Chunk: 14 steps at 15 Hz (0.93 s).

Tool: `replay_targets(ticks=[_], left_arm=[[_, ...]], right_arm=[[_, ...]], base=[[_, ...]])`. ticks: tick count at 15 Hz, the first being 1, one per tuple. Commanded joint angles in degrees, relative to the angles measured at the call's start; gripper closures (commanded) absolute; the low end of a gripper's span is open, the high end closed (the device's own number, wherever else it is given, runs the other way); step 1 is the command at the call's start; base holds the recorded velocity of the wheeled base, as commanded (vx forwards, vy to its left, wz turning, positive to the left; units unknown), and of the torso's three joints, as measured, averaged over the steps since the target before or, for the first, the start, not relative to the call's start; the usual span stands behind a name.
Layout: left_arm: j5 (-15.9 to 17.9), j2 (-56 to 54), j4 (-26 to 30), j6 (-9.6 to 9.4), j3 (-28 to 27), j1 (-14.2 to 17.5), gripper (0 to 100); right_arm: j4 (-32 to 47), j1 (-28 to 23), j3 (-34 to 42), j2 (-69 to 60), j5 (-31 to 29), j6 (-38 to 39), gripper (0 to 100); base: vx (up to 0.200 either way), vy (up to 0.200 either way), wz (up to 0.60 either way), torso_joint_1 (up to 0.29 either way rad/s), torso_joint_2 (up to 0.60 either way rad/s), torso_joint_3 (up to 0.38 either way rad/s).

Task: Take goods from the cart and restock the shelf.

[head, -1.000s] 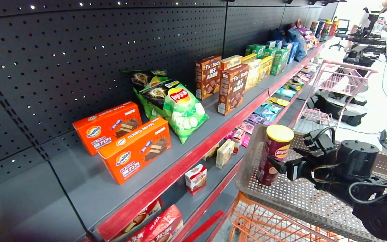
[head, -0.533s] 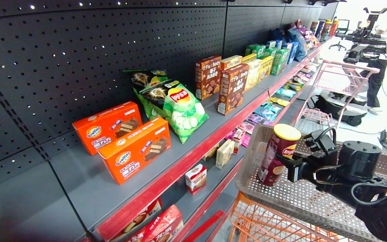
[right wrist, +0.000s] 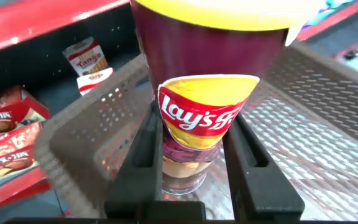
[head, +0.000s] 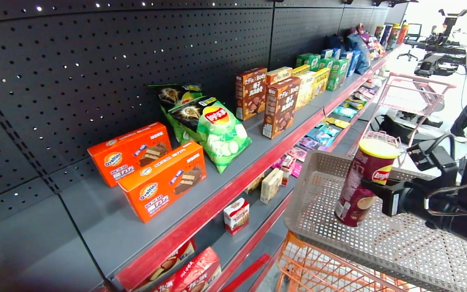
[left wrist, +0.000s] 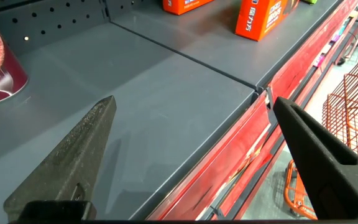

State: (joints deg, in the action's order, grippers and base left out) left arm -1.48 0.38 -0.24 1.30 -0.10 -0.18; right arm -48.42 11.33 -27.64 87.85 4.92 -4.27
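The right gripper [head: 370,187] sits at the end of a roughly level arm, its jaws clamped on the middle of a can [head: 357,205] that tilts between them. The left gripper [left wrist: 191,155] has its fingers [left wrist: 73,158] spread wide apart.

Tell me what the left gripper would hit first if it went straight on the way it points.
Probably the bare grey shelf board; the open left gripper slants down toward it. The orange box stands farther along, though depth is unclear.
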Motion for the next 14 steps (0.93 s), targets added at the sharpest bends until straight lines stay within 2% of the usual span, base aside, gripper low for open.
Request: replay_targets(ticks=[1, 6, 8, 9, 11, 14], left_arm=[[-0.02, 0.06, -0.02, 0.01, 0.01, 0.01, 0], [-0.02, 0.06, -0.02, 0.01, 0.01, 0.01, 0], [-0.02, 0.06, -0.02, 0.01, 0.01, 0.01, 0], [-0.02, 0.06, -0.02, 0.01, 0.01, 0.01, 0], [-0.02, 0.06, -0.02, 0.01, 0.01, 0.01, 0], [-0.11, 0.06, -0.02, 0.01, 0.01, 0.01, 0]], right_arm=[[10.98, -2.36, -0.49, -15.34, -1.5, 0.22, 100], [24.51, -7.72, -0.49, -30.36, -1.94, 0.14, 100], [29.09, -11.59, 0.39, -34.23, -9.14, -0.13, 100], [29.88, -13.08, 1.01, -35.37, -10.9, -0.22, 100], [31.9, -12.73, 1.27, -39.15, -10.73, -0.13, 100], [32.16, -8.51, 1.01, -39.95, -12.75, -0.13, 100]], base=[[0.0, 0.0, 0.0, 0.0, 0.0, 0.0], [0.0, 0.0, 0.0, 0.0, 0.0, 0.0], [0.0, 0.0, 0.0, 0.0, 0.0, 0.0], [0.0, 0.0, 0.0, 0.0, 0.0, 0.0], [0.0, 0.0, 0.0, 0.0, 0.0, 0.0], [0.0, 0.0, 0.6, 0.002, 0.01, 0.001]])
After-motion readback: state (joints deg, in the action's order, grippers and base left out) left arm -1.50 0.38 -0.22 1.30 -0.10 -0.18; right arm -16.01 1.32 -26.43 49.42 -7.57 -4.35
